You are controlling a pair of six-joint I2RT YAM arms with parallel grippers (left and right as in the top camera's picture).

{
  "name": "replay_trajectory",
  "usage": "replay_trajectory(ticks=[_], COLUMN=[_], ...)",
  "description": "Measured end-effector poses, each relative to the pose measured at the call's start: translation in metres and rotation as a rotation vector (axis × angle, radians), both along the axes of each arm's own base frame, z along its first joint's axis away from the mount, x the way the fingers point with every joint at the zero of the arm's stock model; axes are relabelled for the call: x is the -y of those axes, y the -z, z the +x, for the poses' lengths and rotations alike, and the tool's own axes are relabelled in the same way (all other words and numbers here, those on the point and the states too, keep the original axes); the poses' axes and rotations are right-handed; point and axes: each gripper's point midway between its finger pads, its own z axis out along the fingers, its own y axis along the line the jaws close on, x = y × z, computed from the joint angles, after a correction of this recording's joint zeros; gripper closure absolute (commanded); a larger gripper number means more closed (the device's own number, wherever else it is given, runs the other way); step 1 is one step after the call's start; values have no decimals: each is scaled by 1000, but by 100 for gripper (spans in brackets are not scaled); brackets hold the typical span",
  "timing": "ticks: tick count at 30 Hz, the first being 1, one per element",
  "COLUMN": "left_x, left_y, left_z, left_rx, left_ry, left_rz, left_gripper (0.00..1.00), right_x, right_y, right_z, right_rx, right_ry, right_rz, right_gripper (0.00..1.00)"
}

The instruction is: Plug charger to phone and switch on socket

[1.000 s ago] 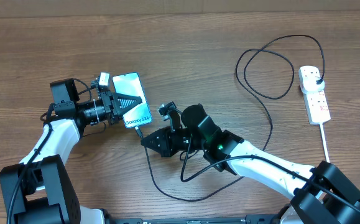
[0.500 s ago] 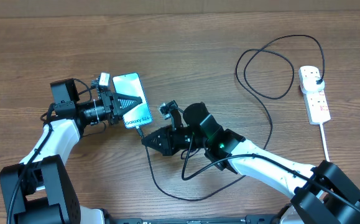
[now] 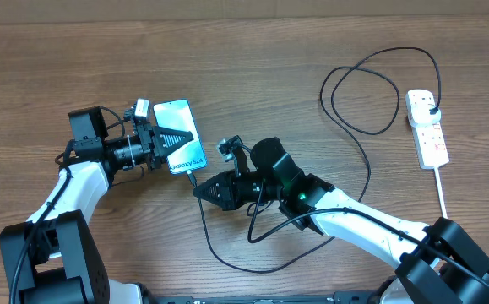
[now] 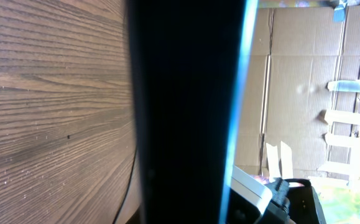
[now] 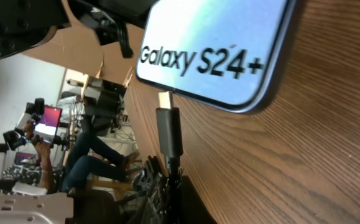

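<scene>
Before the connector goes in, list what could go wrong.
1. The charger tip is right at the phone lower edge; slightly off line, it may scrape instead of seating.
2. Only the left jaws hold the phone; a hard push could shift it.
3. Cable slack loops under the right arm and might snag.

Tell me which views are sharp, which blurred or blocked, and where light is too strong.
Overhead: sharp, evenly lit; the phone glows without glare. Left wrist: a blurred black band, likely the phone's edge, blocks the middle; table grain is sharp. Right wrist: charger tip and screen text sharp; background soft and bright.
</scene>
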Motion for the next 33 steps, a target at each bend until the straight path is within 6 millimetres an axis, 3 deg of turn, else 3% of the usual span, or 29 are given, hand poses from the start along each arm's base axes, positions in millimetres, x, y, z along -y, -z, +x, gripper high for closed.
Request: replay_trajectory(ticks=[10,33], left_x=[0,-1], left_y=[0,3], left_z=[0,2], left_rx=[-14,-20], left_ry=[-4,-14], left_rz=[-2,9], left_gripper=[96,96], right_x=[2,-2], right_y=[3,6], right_z=[5,-5], right_rx=[-46,-58], right_ry=[52,23], right_rz=[-13,-25], right_gripper=[96,96])
